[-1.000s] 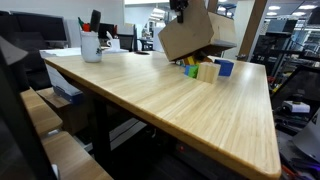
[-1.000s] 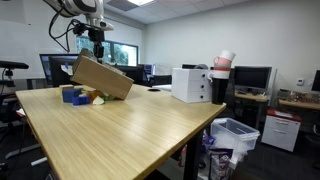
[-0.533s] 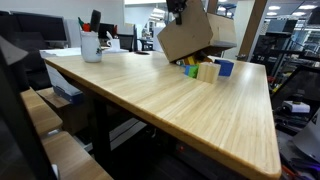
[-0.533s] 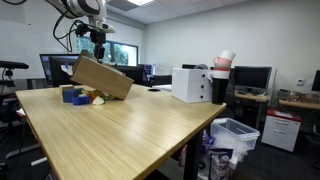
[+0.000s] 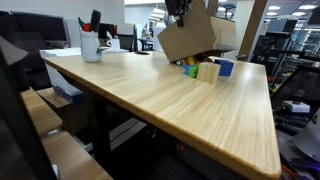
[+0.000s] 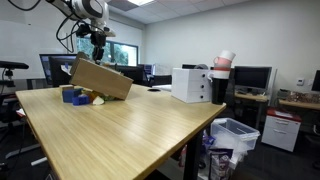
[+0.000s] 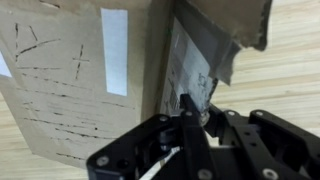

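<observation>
A brown cardboard box (image 5: 190, 38) hangs tilted above the wooden table, held by its upper edge; it also shows in an exterior view (image 6: 100, 77). My gripper (image 7: 190, 112) is shut on the box's wall or flap, as the wrist view shows, with the box's taped side (image 7: 80, 70) filling the left of that view. Under and beside the lifted box lie small coloured blocks (image 5: 203, 69), blue, yellow and green, also seen in an exterior view (image 6: 80, 97). The arm (image 6: 88, 20) comes down from above.
A white mug with pens (image 5: 91, 45) stands at the table's far corner. A white box-like device (image 6: 191, 84) sits at the table's far side. Monitors, chairs and a bin (image 6: 234, 135) surround the wooden table (image 5: 170, 105).
The box has come down very slightly, still tilted in my grip. Nothing else has moved.
</observation>
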Action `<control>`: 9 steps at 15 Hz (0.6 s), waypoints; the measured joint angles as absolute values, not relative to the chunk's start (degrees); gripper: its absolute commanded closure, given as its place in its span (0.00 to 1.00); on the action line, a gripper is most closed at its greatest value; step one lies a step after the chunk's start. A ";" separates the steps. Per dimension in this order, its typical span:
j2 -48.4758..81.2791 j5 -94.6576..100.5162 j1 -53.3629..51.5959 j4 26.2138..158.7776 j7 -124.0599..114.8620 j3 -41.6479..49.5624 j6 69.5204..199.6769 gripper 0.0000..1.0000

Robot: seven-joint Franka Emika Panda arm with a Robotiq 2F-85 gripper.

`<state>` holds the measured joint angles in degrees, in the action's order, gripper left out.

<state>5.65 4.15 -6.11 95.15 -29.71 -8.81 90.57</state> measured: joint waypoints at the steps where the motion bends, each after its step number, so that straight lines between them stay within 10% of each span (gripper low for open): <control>1: 6.32 4.26 -6.37 94.32 -29.71 -8.70 89.62 0.98; 9: 7.24 4.84 -7.40 92.26 -31.90 -7.28 88.41 0.98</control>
<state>7.24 4.84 -7.40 92.26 -31.90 -7.28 88.41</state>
